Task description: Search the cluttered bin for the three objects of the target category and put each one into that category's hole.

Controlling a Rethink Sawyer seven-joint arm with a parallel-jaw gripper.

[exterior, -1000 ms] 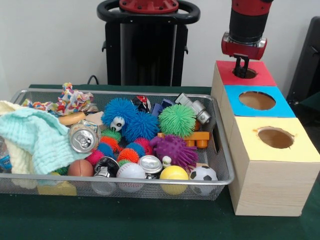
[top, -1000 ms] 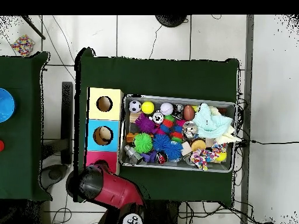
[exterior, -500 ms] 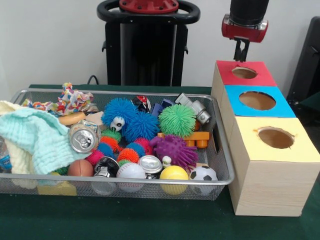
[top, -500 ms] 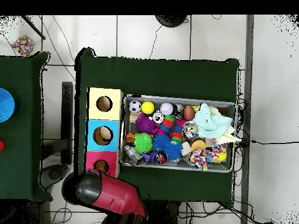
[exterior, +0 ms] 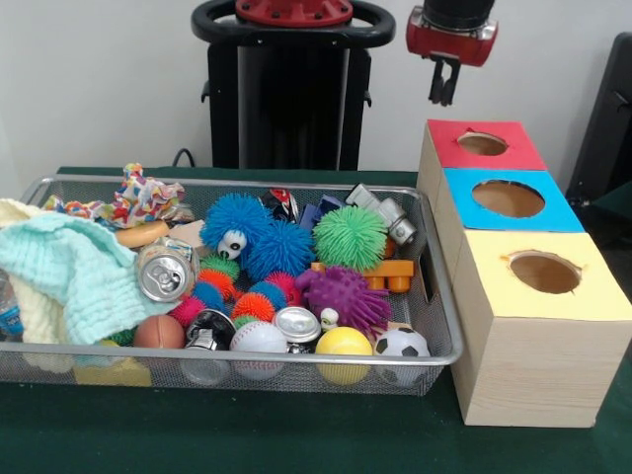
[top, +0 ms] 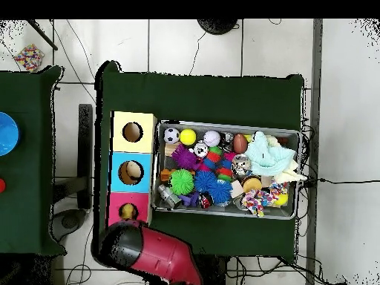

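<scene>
At the far end of the box row, this is what I have on my two feeds:

Gripper (exterior: 442,91): I see it hanging in the air above and to the picture-left of the red-topped box (exterior: 482,145), touching nothing. The two dark fingers hang close together, narrow, with nothing between them.

Arm (top: 152,251): in my overhead view its red and black bulk lies at the bottom edge, just beside the red-topped box, and hides the gripper there.

Holes: I count three wooden boxes in a row beside the bin, red, then the blue-topped box (exterior: 509,199), then the yellow-topped box (exterior: 542,274), each with a round hole in its top. From overhead I can make out something pale inside the red and blue holes, but cannot tell what.

Bin (exterior: 440,296): a wire mesh tray on the green table (exterior: 296,434), full of clutter.

Balls, front of bin: white baseball (exterior: 259,339), yellow ball (exterior: 344,344), soccer ball (exterior: 402,344), side by side against the near wall.

Spiky toys: blue spiky ball (exterior: 237,219), green spiky ball (exterior: 351,237), purple spiky ball (exterior: 344,296) in the middle.

Cans: silver can (exterior: 164,273) lying on its side, its top facing me.

Cloth: pale green cloth (exterior: 74,269) heaped at the picture-left end.
</scene>
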